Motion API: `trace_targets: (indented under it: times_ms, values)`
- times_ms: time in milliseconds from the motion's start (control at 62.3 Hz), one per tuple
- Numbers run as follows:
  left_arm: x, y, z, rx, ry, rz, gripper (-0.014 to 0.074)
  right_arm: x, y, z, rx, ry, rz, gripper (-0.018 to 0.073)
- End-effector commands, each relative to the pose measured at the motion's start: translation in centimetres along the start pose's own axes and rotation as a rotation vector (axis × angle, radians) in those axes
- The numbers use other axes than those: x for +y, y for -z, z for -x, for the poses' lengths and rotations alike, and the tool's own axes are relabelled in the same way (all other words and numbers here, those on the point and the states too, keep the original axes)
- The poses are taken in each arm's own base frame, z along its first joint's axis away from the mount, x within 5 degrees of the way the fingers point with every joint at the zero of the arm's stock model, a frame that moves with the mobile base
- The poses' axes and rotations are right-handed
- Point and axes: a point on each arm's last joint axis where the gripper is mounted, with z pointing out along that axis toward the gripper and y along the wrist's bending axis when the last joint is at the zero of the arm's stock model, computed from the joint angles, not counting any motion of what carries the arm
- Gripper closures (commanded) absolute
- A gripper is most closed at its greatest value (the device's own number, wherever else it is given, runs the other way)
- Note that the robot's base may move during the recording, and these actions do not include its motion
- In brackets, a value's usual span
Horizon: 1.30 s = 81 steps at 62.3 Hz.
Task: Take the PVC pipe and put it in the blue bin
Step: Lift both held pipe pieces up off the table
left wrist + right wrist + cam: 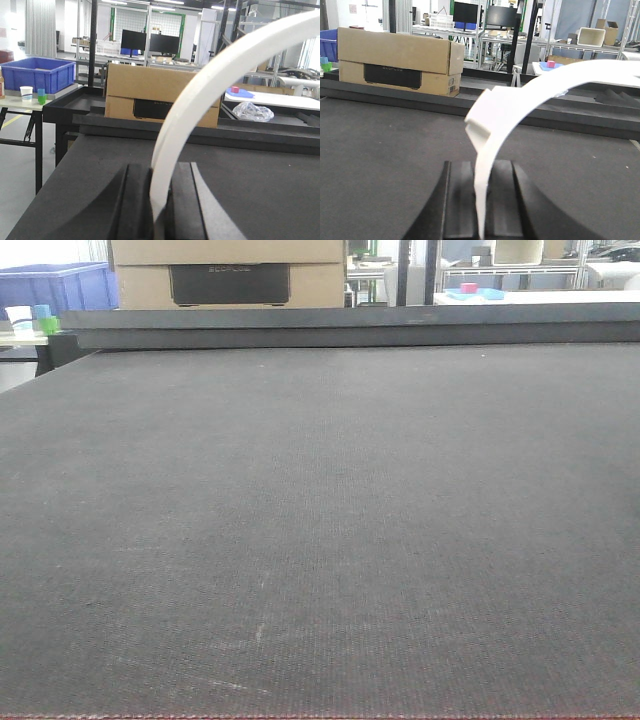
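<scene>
Right wrist-mounted view: the small white C-shaped ridged plastic PVC pipe (492,117) is clamped in the closed right gripper (480,200), held off the dark table mat (320,540). A thin white arc strip (195,100) is pinched by the left gripper (160,200). Grasping is judged complete; transfer to the blue plastic bin (37,72), well apart, is left.

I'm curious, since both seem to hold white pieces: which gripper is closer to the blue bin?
Left, likely. The left gripper sees the blue bin ahead to its left; from the right gripper, it's only a sliver at the far left edge.
</scene>
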Motion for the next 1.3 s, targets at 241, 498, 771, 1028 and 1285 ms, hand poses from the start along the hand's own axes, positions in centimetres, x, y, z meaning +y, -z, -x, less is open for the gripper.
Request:
trace_targets:
  times_ms: [241, 498, 771, 1028, 1285]
  values:
    - [0.0, 0.1, 0.3, -0.039, 0.002, -0.001, 0.0707, -0.1, 0.1, 0.4, -0.042, 0.017, -0.011, 0.0721]
    - [0.0, 0.1, -0.1, 0.012, 0.002, -0.001, 0.0707, -0.1, 0.1, 0.4, -0.046, 0.015, -0.011, 0.0721]
    - [-0.6, 0.6, 0.0, 0.000, -0.054, -0.081, 0.0707, -0.1, 0.1, 0.4, -0.046, 0.015, -0.011, 0.0721]
    - [-1.0, 1.0, 0.1, -0.010, -0.047, -0.140, 0.0707, -0.1, 0.1, 0.4, -0.046, 0.015, -0.011, 0.0721]
    - [-1.0, 1.2, 0.2, -0.021, -0.045, -0.145, 0.0707, -0.1, 0.1, 0.4, -0.046, 0.015, -0.011, 0.0721]
